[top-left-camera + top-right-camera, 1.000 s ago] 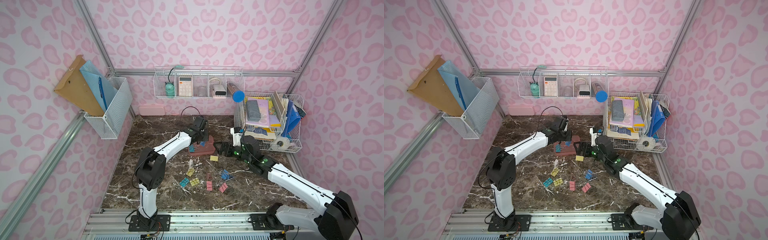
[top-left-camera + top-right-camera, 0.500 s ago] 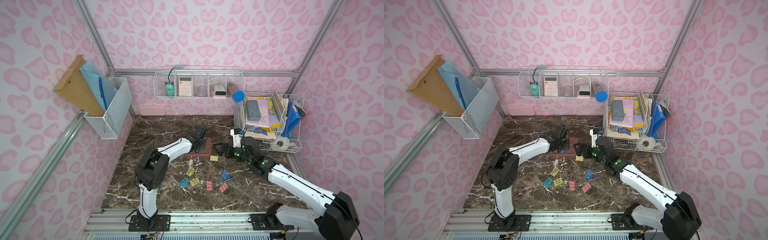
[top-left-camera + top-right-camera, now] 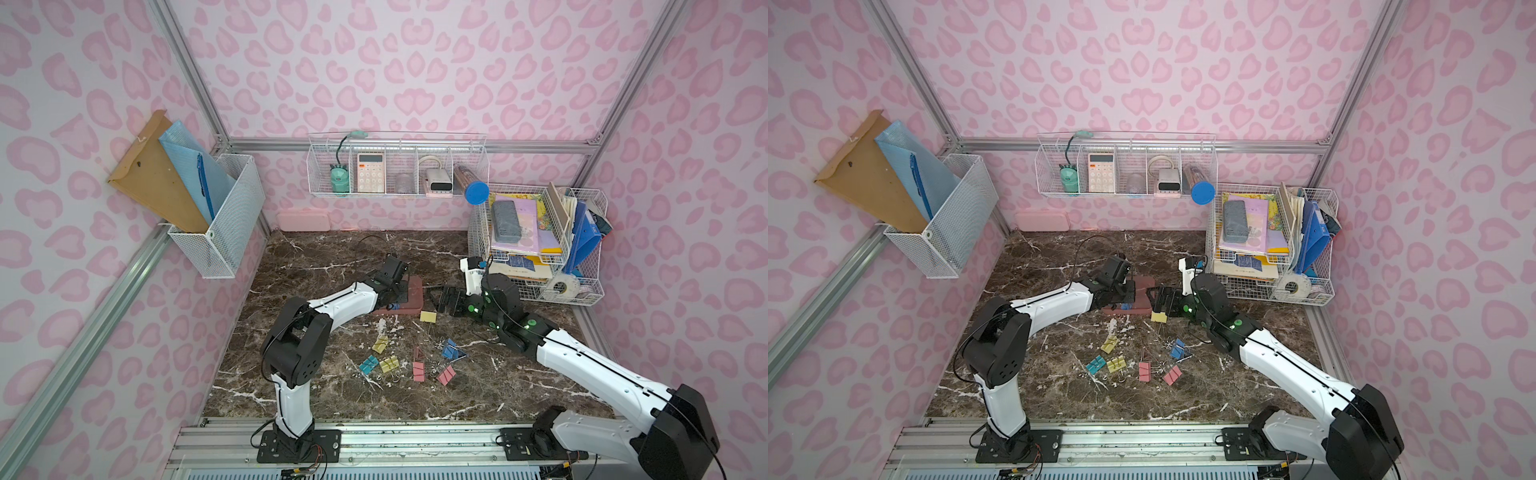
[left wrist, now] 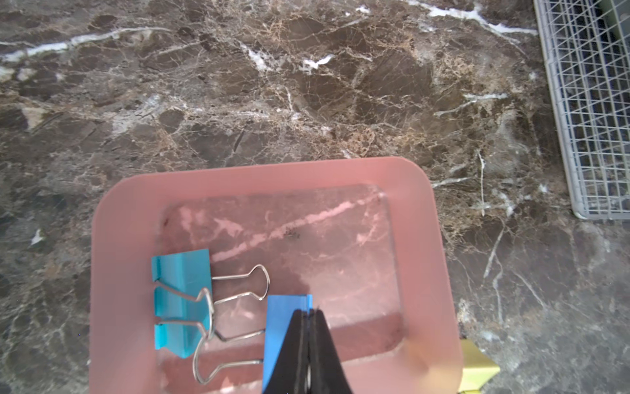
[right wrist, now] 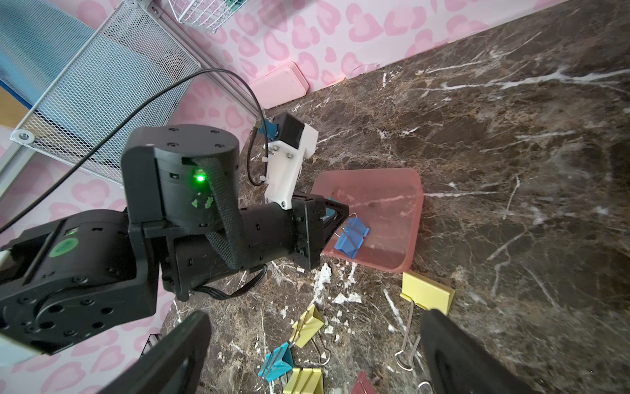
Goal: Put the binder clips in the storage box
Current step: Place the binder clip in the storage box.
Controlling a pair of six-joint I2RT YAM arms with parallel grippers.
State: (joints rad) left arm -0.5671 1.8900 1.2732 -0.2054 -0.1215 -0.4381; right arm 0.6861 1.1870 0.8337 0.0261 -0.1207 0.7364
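Observation:
The storage box is a shallow dusty-pink tray on the marble, also in both top views. My left gripper reaches into it, jaws pressed together on a blue binder clip that rests on the box floor. A teal binder clip lies beside it in the box. My right gripper stands open well above the table just right of the box, nothing between its fingers. A yellow clip lies near the box. Several loose clips lie nearer the front.
A white wire rack full of papers stands at the back right, its edge close to the box. A pale pink closed case lies against the back wall. Wire baskets hang on the back wall and left wall.
My left gripper has come down from above the back of the box into it, carrying the blue clip. The right arm has barely moved.

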